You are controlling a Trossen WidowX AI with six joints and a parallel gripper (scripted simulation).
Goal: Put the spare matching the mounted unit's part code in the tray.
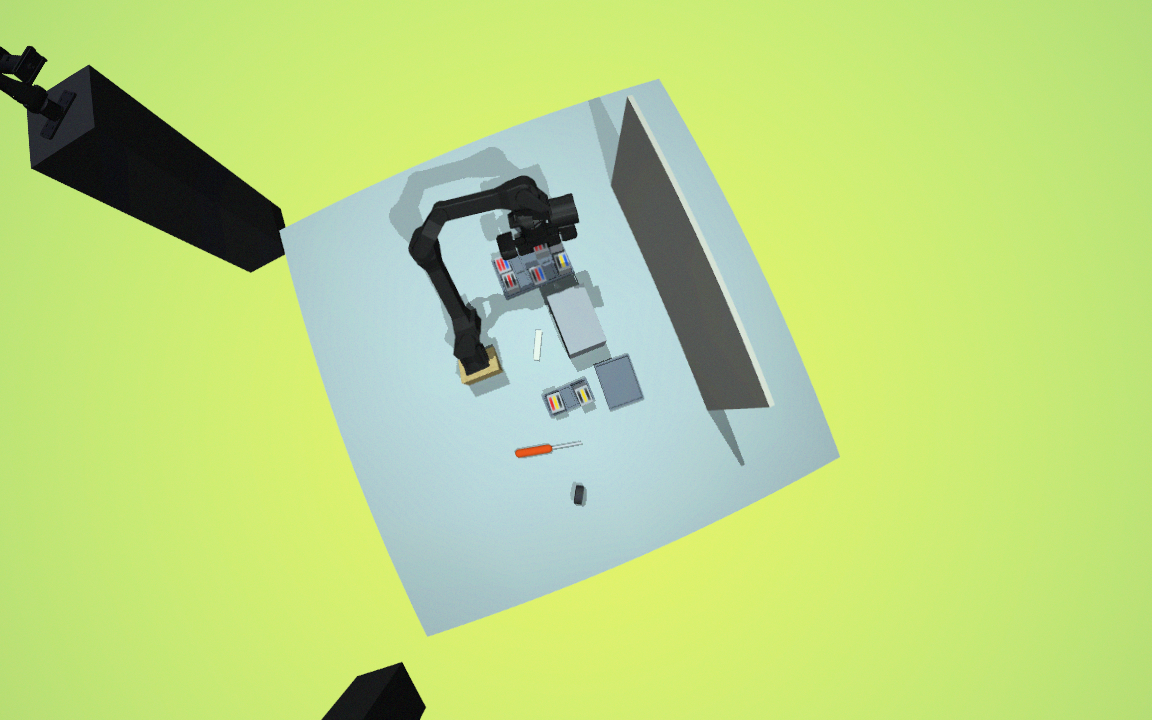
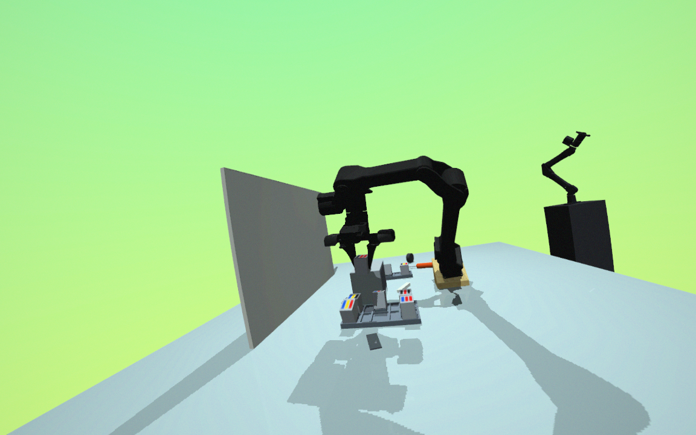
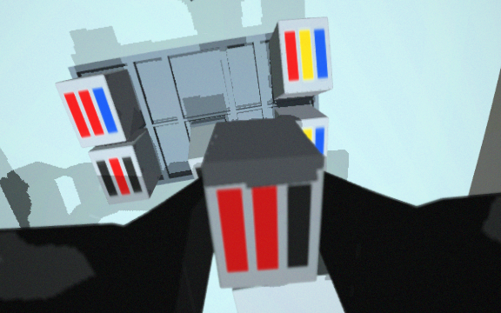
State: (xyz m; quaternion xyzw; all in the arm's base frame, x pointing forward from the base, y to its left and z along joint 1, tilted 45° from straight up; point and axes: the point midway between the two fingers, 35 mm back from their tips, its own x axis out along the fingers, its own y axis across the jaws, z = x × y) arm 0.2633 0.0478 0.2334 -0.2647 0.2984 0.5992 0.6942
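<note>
My gripper (image 1: 539, 243) (image 2: 361, 264) (image 3: 258, 177) is shut on a grey block (image 2: 360, 264) (image 3: 267, 274) with red, red and black stripes. It holds the block above the spares rack (image 2: 380, 324) (image 3: 198, 78). Still in the rack are a red-red-blue block (image 3: 90, 113), a black-red-black block (image 3: 120, 176), a red-yellow-blue block (image 3: 306, 54) and others partly hidden. The flat grey tray (image 1: 619, 383) stands beyond the large grey box (image 1: 576, 320). I cannot make out the mounted unit or its back code.
A small rack (image 1: 568, 396) with two striped blocks stands beside the tray. A tall grey panel (image 1: 678, 268) (image 2: 280, 259) stands along one side. A white strip (image 1: 537, 344), an orange screwdriver (image 1: 533, 450) and a small black object (image 1: 578, 494) lie on the table.
</note>
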